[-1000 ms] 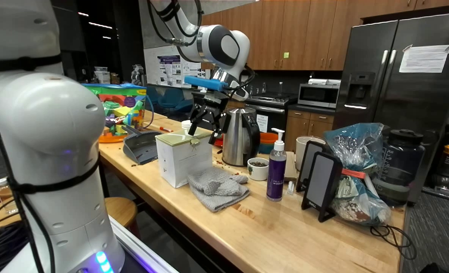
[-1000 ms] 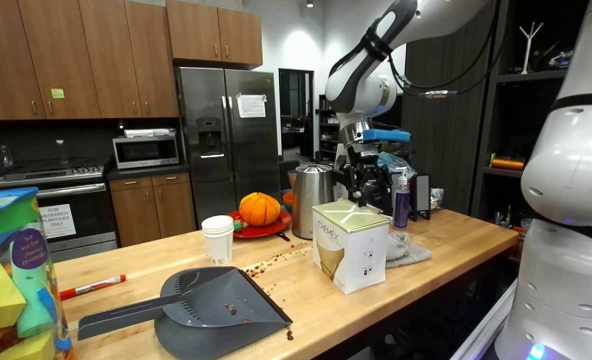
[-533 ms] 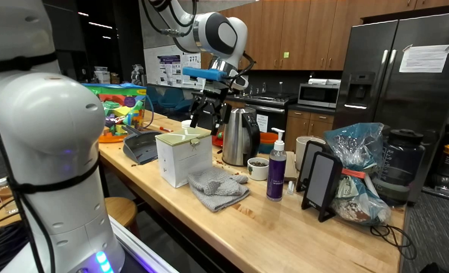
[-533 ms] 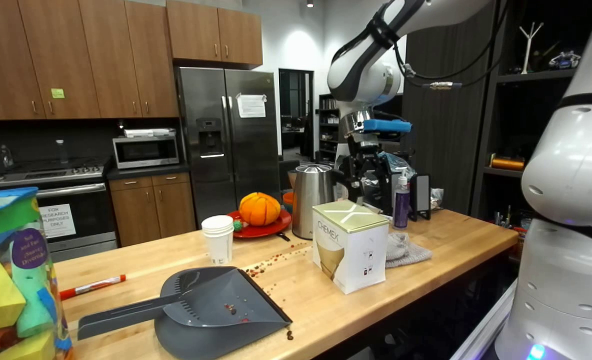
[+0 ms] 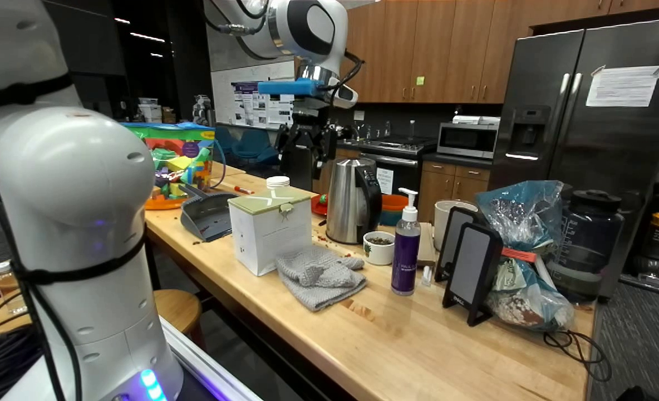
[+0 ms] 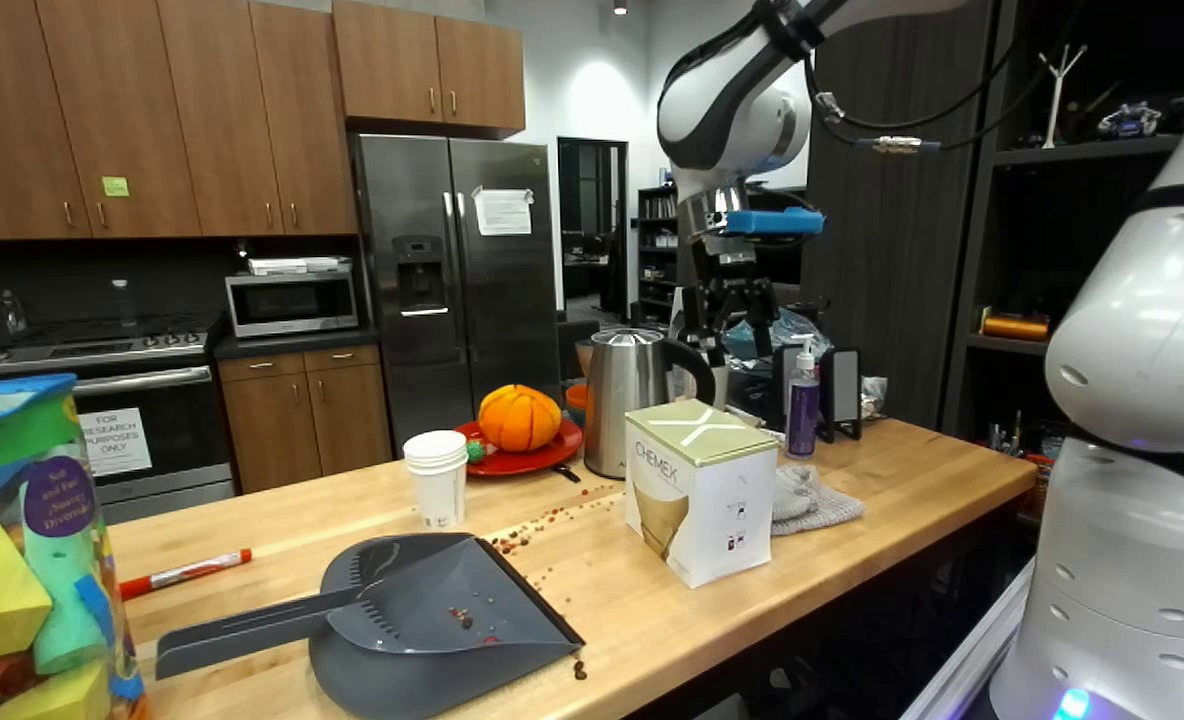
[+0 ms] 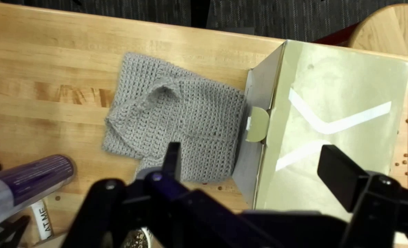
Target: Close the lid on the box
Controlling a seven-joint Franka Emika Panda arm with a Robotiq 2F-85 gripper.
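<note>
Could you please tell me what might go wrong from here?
The lid lies flat, but a tab shows outside, so it might pop up. The open hand could knock the steel kettle if it swings low. The box stands near the table edge, so a push might topple it.

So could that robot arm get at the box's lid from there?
Probably yes. The open gripper hangs higher than the lid, and in the wrist view nothing shows between them; the kettle nearby seems to leave room.

Orange pumpkin (image 6: 520,416) on red plate (image 6: 524,464)
</note>
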